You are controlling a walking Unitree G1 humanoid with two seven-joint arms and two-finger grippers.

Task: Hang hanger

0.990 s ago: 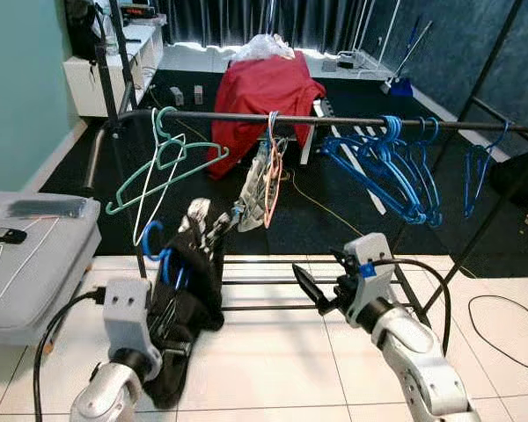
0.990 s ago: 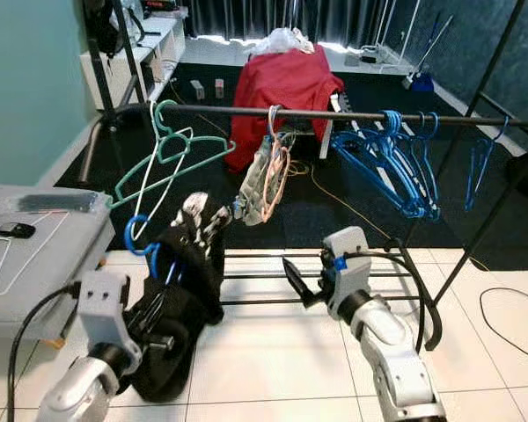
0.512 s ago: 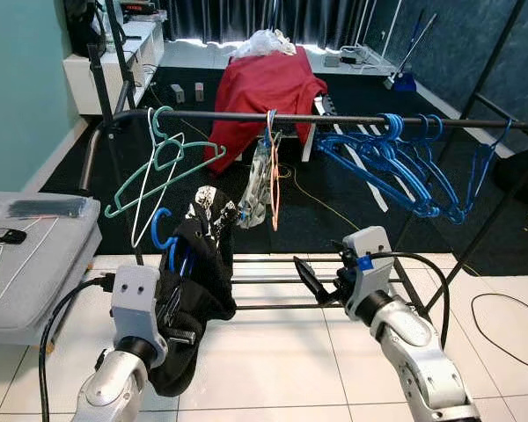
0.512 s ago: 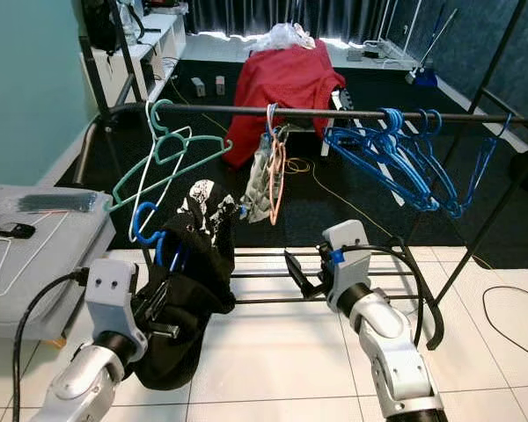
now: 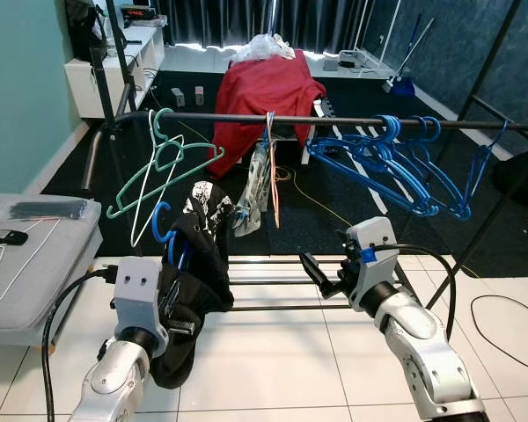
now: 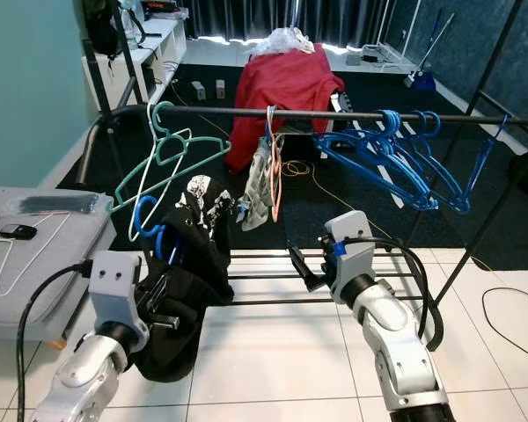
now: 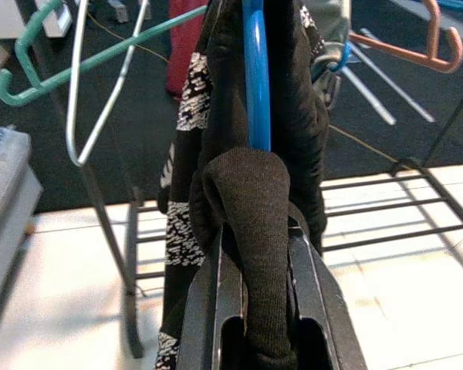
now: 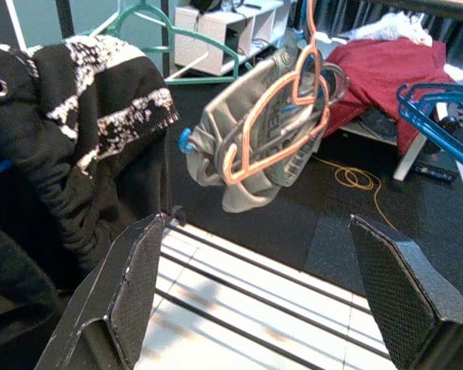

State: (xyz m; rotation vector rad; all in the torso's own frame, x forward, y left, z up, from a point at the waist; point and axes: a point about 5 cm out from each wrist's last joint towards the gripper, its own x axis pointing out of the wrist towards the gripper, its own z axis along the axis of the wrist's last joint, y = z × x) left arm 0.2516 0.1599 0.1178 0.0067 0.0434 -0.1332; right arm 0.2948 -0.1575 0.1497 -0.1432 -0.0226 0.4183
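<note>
A blue hanger [image 5: 160,226] draped with a black garment with white print [image 5: 200,257] is held up in front of the dark clothes rail [image 5: 334,120], below it. My left gripper [image 7: 262,308] is shut on the hanger's garment-covered part; its fingers [image 5: 169,309] sit buried in the cloth. My right gripper [image 5: 314,269] hovers open and holds nothing, low in front of the rack, to the right of the garment. In the right wrist view its fingers [image 8: 131,287] stand wide apart, facing the garment [image 8: 69,162].
On the rail hang a green hanger [image 5: 163,163], an orange hanger with a grey garment [image 5: 266,180] and several blue hangers [image 5: 387,163]. The rack's lower bars [image 5: 273,283] run behind my grippers. A grey table [image 5: 35,255] stands left. A red cloth [image 5: 264,88] lies behind.
My left gripper has lifted the hanger and black garment up and a little right, nearer the rail. The right gripper has edged up and right. The blue hangers on the rail have swung.
</note>
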